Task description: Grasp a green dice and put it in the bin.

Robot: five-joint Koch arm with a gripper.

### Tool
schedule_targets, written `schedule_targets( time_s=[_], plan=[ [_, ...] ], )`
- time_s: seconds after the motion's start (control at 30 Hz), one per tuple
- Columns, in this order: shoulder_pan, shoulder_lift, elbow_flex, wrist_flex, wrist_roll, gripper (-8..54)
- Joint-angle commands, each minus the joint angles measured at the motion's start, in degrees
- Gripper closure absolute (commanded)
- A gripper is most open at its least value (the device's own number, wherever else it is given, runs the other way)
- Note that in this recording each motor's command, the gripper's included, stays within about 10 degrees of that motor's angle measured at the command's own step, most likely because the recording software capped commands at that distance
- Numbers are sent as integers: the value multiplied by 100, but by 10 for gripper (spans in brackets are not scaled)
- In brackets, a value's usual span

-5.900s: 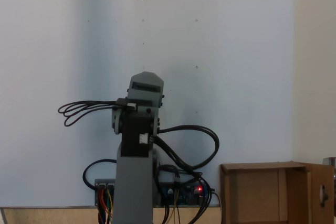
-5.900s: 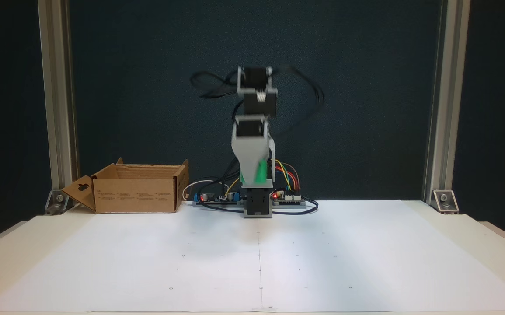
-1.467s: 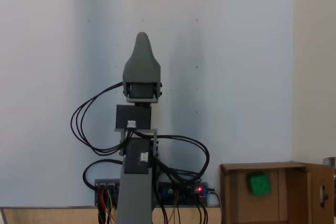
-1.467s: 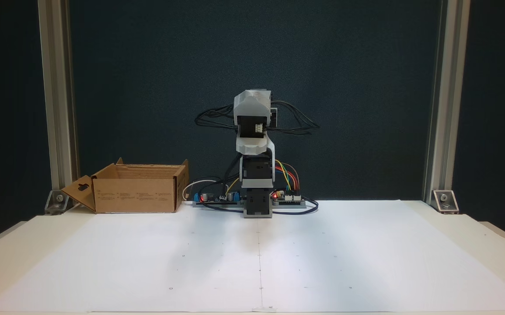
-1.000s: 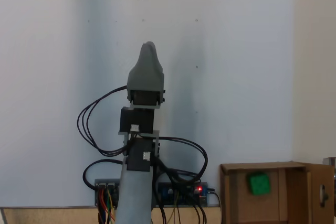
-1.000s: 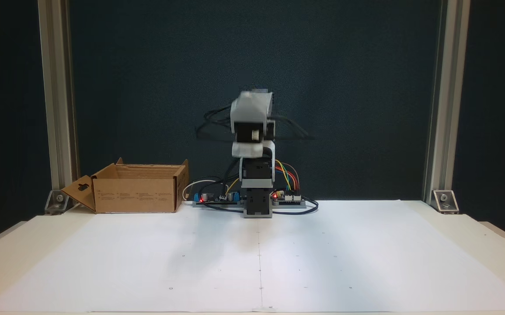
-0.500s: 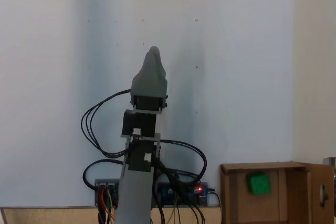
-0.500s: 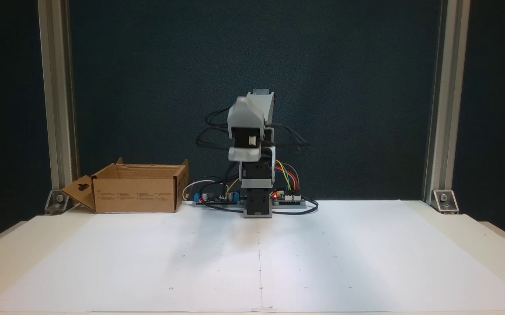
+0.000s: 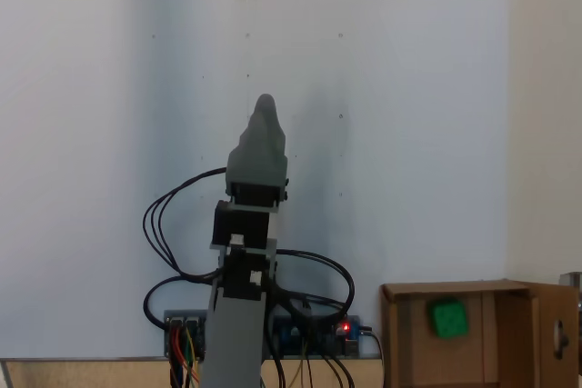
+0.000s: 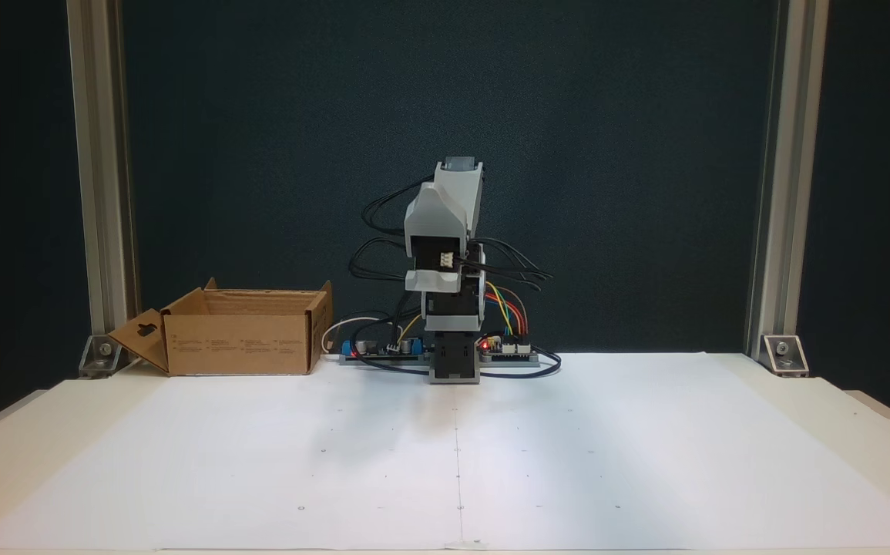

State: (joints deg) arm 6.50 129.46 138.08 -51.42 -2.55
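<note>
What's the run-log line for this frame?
green dice: inside bin | end effector: state unclear, over white sheet, away from bin | arm: folded at base

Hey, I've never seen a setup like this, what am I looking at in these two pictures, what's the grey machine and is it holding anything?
The grey machine is a small hobby robot arm bolted at the back of a table covered with white paper. One fixed view looks down from above; the other faces the arm from the front of the table.

From above, the pointed grey part at the arm's tip is its gripper. Its jaws line up one behind the other, so I cannot tell whether it is open or shut, and nothing shows in it.

Beside the arm's base stands a brown corrugated cardboard box with its flaps open. The view from above shows a small bright green cube, a dice, lying inside it. So the dice already sits in the box.

The coloured wires and small red lights at the base are the arm's electronics.
</note>
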Motion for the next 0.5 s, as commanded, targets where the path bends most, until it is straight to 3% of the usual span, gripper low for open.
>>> schedule_targets(
  time_s=[0.0, 0.47],
  plan=[
    [44, 642, -26, -677, 176, 15],
    [0, 624, 308, -756, 185, 10]
  ],
)
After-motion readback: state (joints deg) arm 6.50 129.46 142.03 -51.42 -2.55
